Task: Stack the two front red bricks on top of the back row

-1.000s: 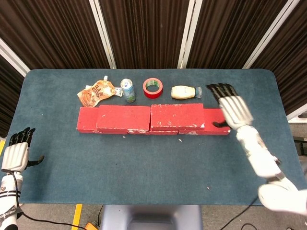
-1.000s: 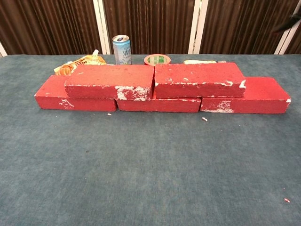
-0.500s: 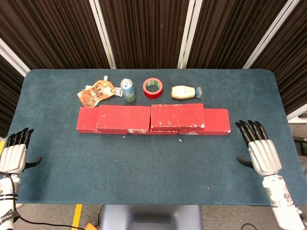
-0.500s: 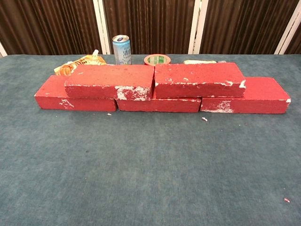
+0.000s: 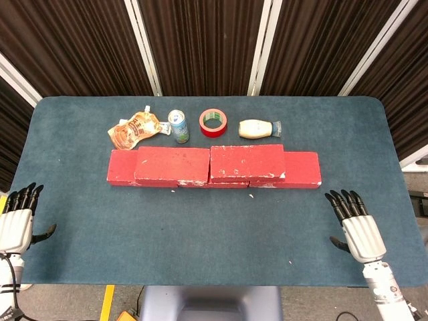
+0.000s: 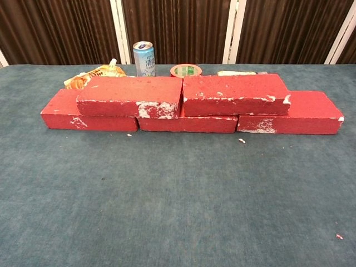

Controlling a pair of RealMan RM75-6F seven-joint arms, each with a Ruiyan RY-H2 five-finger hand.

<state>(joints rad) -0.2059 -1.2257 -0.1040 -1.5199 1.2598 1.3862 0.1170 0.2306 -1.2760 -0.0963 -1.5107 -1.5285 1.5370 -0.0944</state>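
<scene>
Bricks are sitting in two tiers near the back of the worktop [image 5: 200, 241]: the left upper brick [image 6: 130, 94] and the right upper brick [image 6: 233, 93] are lying side by side, touching end to end, across the back row [image 6: 289, 114] of three. Each upper brick is bridging a joint below, and the front faces are looking roughly flush in the chest view, so the stacking appears finished.

Both hands are hovering at the near corners, well apart from the pile. The left hand [image 5: 17, 224] and the right hand [image 5: 358, 227] are both released, fingers spread and holding nothing.

What matters now, in my judgement, is keeping the arms clear and not nudging the stack. If any tidying is wanted, a flat palm pressing gently on a top face would be safer than pushing from the side, since the chipped, crumbling edges are shedding small flecks and could slide.

Behind the wall, a snack pouch [image 5: 137, 128], a can [image 5: 177, 126], a tape roll [image 5: 212, 122] and a small bottle [image 5: 257, 128] are lining up.
</scene>
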